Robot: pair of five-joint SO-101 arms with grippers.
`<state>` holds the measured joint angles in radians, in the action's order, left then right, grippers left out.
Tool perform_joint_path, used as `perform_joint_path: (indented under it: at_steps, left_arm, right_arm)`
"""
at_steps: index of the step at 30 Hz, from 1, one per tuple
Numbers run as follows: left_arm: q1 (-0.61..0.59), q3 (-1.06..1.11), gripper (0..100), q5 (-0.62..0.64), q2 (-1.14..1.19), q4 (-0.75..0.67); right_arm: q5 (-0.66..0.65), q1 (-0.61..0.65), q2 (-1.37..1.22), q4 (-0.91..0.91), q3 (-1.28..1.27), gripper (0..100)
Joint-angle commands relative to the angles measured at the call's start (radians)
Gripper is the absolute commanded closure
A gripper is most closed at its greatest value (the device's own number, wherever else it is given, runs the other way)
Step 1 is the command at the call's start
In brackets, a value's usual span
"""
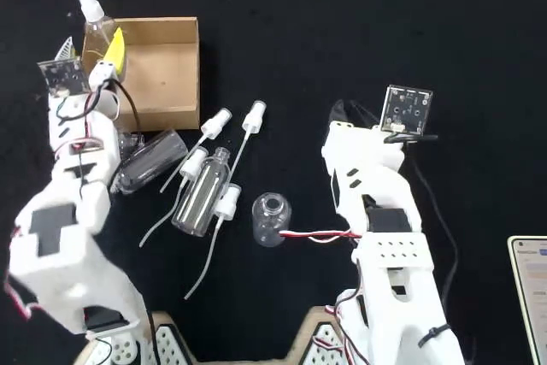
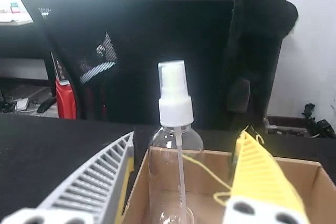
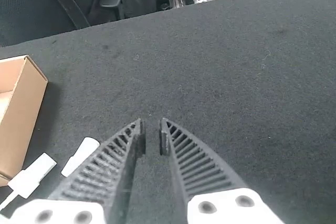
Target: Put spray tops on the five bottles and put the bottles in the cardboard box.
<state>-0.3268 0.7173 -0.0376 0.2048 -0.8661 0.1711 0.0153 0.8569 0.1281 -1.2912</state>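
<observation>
Standing at cardboard box (image 1: 162, 74) corner, a bottle (image 1: 96, 36).

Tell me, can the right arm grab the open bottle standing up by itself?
Probably yes. The bottle stands alone on bare table beside the right arm, with nothing blocking it. The right gripper is empty, though it must fold back.

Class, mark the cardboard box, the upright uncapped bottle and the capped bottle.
cardboard box (image 1: 162, 70), high view, bare floor inside.
uncapped bottle (image 1: 270, 225), high view, its clear body.
capped bottle (image 2: 176, 142), left wrist view, its clear shoulder.
</observation>
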Motion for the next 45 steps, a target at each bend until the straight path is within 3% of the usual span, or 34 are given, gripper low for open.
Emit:
perform_joint_path:
  at_steps: [1,3,6,13,15,17,23,29,36,45]
  left_arm:
    - [-0.005,0.136,71,-0.005,-0.241,0.005]
    - [-0.021,0.174,71,-0.005,-0.313,0.029]
    - [-0.047,0.179,71,-0.005,-0.419,0.252]
    - [-0.153,-0.008,71,-0.005,-0.701,1.221]
    - [-0.168,-0.061,71,-0.005,-0.738,1.415]
    - [-0.185,-0.088,71,-0.003,-0.752,1.521]
    - [-0.326,-0.094,71,-0.072,-0.75,1.57]
    - [-0.323,-0.15,71,-0.075,-0.698,1.548]
    - [-0.36,-0.446,71,0.092,-0.299,1.613]
    - [-0.321,-0.817,71,0.1,0.095,1.791]
  right_arm:
    - [-0.006,-0.017,0.015,-0.028,0.013,94.9]
    - [-0.006,-0.017,0.015,-0.028,0.013,94.9]
    - [-0.006,-0.017,0.015,-0.028,0.013,94.9]
    - [-0.006,-0.014,0.015,-0.028,0.013,94.9]
    - [-0.006,-0.014,0.015,-0.028,0.013,94.9]
    - [-0.006,-0.014,0.015,-0.028,0.013,94.9]
    - [-0.006,-0.014,0.015,-0.028,0.008,94.9]
    - [-0.006,-0.014,0.015,-0.026,0.007,94.9]
    - [-0.006,-0.015,0.015,-0.026,0.007,94.9]
    - [-0.006,-0.014,0.015,-0.026,0.01,94.9]
